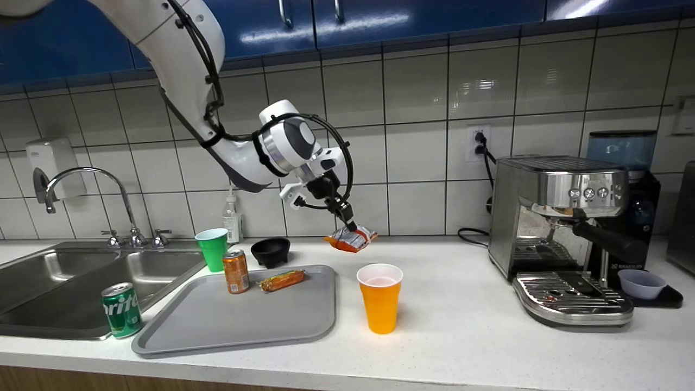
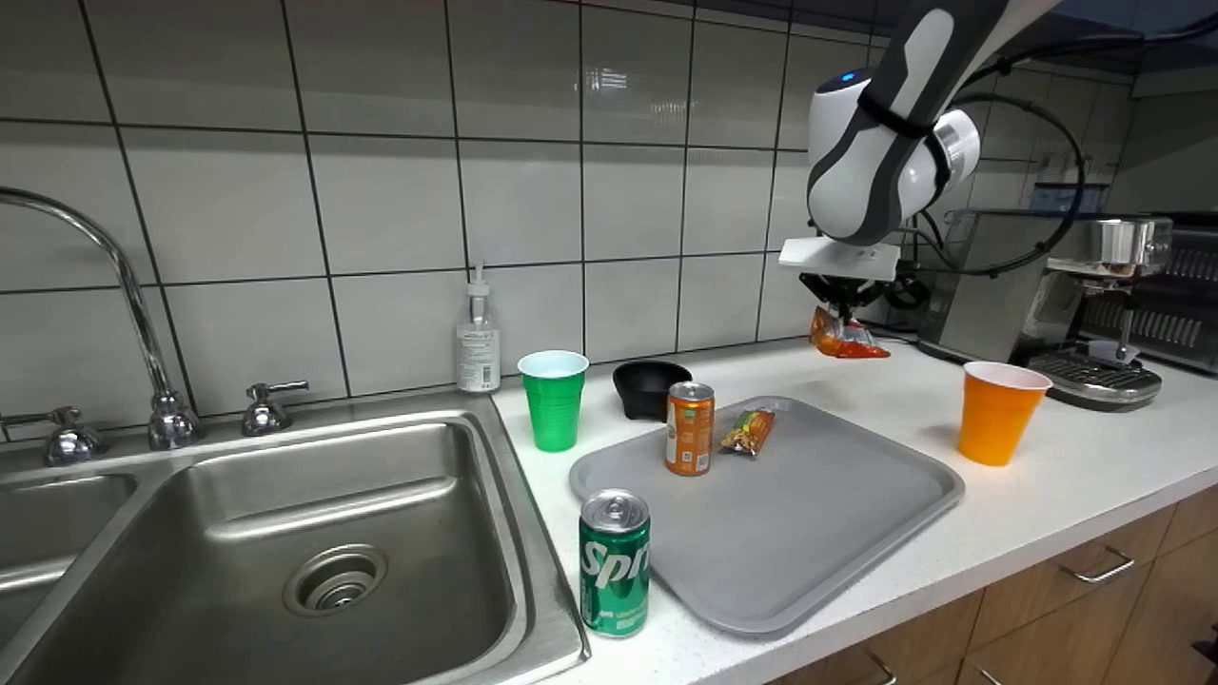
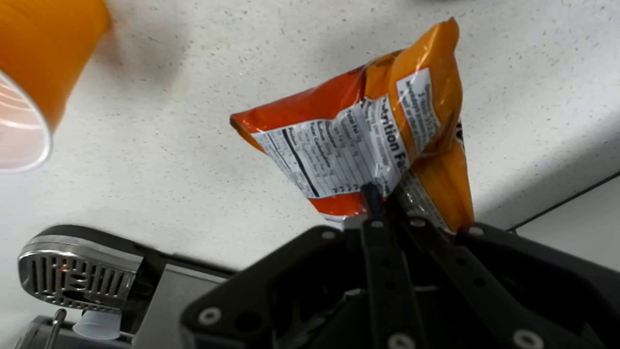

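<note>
1. White wall tiles (image 1: pixel 412 152) back a speckled bench (image 1: pixel 461 347) carrying a coffee machine (image 1: pixel 543 228).
2. Pinched in the gripper (image 3: pixel 385 198), which is closed on it, an orange-and-red snack packet (image 3: pixel 334 145) hangs above the bench, not touching it.
3. It looks light, soft and slick, with contents that may crush; a flat edge or seam is probably the best place to hold.
4. Only the wrist view makes out print on the nutrition panel (image 3: pixel 324 152); both exterior views add the gray tray (image 1: pixel 255 320), and in an exterior view the sink drain (image 2: pixel 338 578) shows.
</note>
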You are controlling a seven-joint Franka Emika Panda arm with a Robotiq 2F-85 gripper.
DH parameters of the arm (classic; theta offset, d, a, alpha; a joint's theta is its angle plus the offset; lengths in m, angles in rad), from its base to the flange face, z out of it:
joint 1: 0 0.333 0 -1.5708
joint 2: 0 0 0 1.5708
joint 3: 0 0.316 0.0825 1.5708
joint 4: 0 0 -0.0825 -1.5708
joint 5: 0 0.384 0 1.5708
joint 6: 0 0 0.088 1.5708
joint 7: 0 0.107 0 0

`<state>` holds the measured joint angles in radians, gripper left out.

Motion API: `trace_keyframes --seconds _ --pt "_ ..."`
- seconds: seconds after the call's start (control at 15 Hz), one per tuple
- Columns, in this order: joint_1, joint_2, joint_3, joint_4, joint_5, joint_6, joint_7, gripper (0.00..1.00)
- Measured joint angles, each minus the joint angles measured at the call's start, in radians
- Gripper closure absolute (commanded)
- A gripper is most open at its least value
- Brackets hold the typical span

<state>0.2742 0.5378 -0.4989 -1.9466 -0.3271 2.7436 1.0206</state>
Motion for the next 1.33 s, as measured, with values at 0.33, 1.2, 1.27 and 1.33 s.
trace_keyframes --seconds 0.33,1.2,1.27,1.33 --pt "0.018 -0.137 0.001 -0.164 -0.112 0.023 0.0 1.0" --pt "-0.004 -0.256 0.12 -0.357 -0.269 0.055 -0.014 1.0" --pt "-0.007 -0.256 0.137 -0.365 -0.269 0.055 -0.019 1.0" --pt "-0.009 -0.256 0.152 -0.373 -0.269 0.055 -0.025 1.0"
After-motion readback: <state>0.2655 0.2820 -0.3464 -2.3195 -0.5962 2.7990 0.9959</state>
